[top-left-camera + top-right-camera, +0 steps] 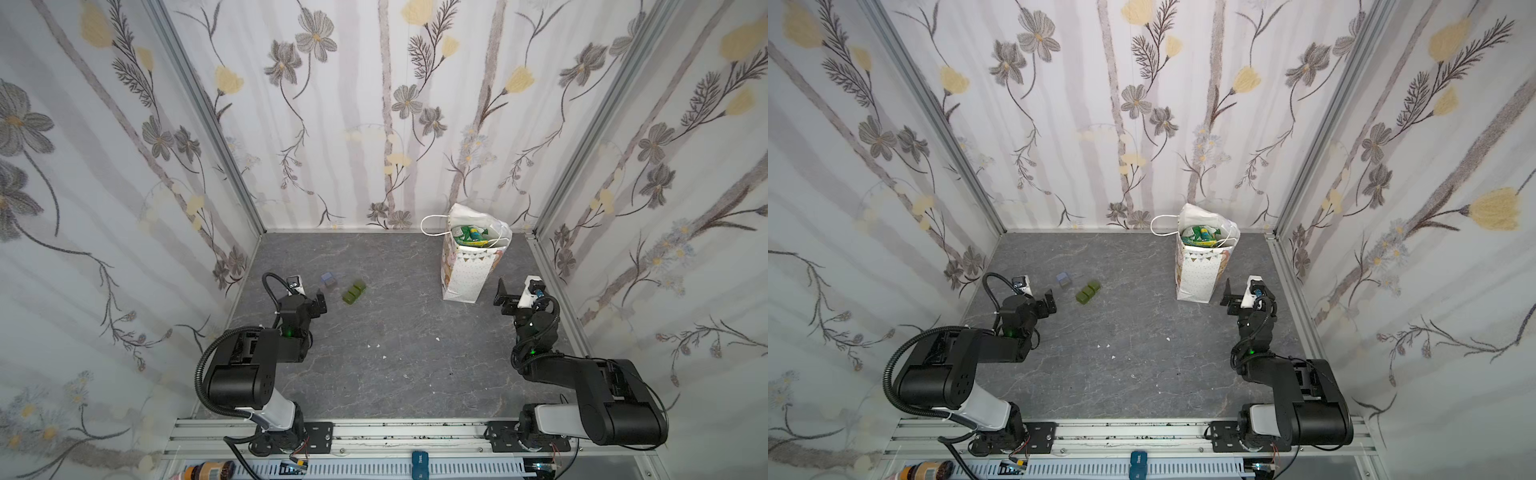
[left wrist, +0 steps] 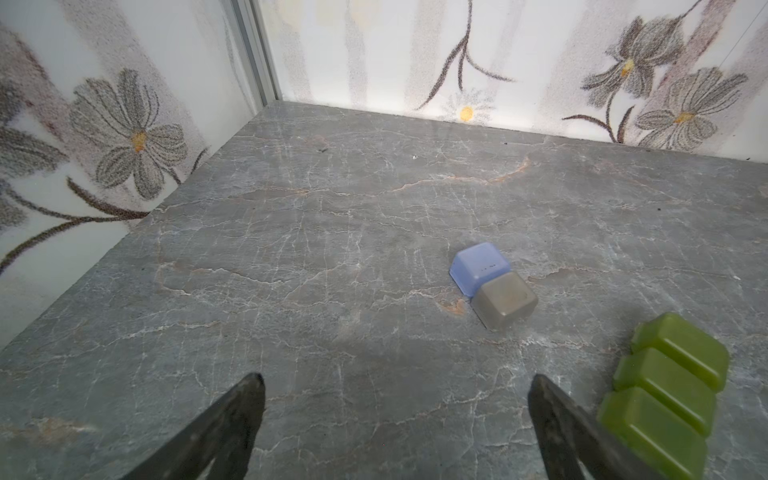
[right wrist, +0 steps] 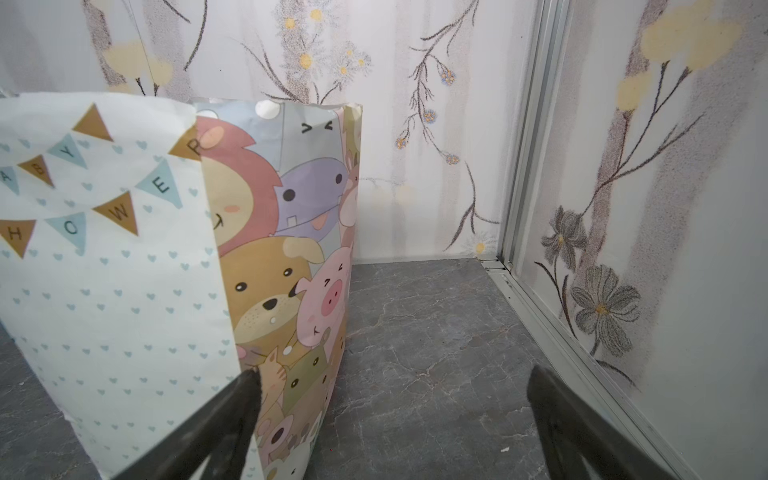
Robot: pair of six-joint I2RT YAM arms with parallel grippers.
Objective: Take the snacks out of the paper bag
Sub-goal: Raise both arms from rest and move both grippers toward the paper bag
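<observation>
White paper gift bag [image 1: 465, 274], printed with dots, bunting and cartoon animals, stands upright near the back right of the grey marbled tabletop [image 1: 395, 365] with its mouth open. Glossy green and teal snack packets [image 1: 471, 237] sit inside, close under the rim in both top views. None lies out on the tabletop, so the emptying looks unstarted.

The right fingers [image 3: 573, 428] are spread wide with nothing between them, well above the tabletop to the right of the bag; whether a tip touches the paper I cannot tell. The left fingers [image 2: 232, 424] are equally wide and empty, well apart from the bag, near three dark green blocks [image 2: 669, 390] and a blue and grey pair of blocks [image 2: 494, 286].

Next, the right arm probably needs to rise above the rim and descend into the mouth. A white cord handle [image 1: 498, 239] drooping across the opening could snag, and the light bag may tip unless steadied.

Packets lower in the bag are hidden, so their count is unclear. The right wrist view shows only the bag's outside, cut off at one edge.
</observation>
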